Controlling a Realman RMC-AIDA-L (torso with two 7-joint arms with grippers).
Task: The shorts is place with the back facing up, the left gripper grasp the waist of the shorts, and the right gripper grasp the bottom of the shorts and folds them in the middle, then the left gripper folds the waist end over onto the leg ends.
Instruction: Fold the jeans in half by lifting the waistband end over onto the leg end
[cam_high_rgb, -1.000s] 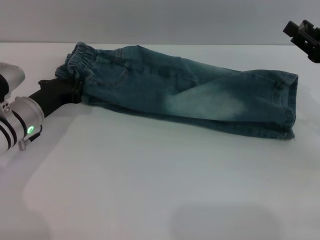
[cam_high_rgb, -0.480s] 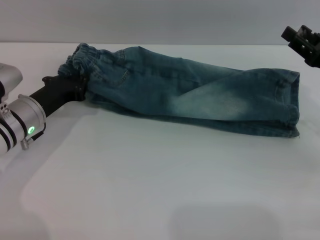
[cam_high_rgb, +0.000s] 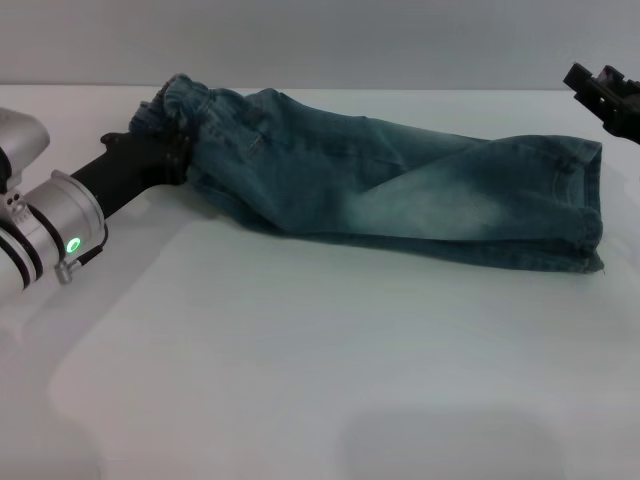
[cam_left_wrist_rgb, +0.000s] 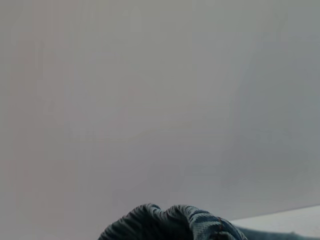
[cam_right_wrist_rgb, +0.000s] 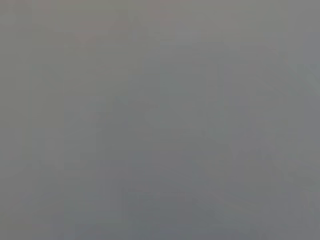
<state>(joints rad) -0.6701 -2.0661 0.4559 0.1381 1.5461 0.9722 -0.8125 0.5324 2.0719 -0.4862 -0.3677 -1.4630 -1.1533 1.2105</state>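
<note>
**A:** Table first, nearest the camera: plain white, smooth, matte, only soft shadows on it. Past that, on the robot's left, the left gripper, a black two-fingered claw on a silver ringed wrist with a small green light, is clenched on the waist of the shorts, the puckered elastic band. Compared with a second ago that band sits higher and has shifted toward the robot's right, so I'd say the second fold has begun.

**B:** Agreed. The shorts, blue-green washed denim with a pale faded patch, are already doubled lengthwise into a long strip running across the table. The waist end is bunched and lifted off the surface; the rest lies flat. Denim looks thick and a bit stiff, so it should hinge rather than flop.

**A:** The leg ends are at the far right, flat stitched hems stacked together, lying where they were a second ago. Waist and hems are well apart, so most of the carry is left.

**B:** Farthest back, the right gripper, a black blocky claw, hangs above the table's right rear corner, clear of the cloth. Can't tell whether its fingers are parted. Its wrist view shows only grey.
</note>
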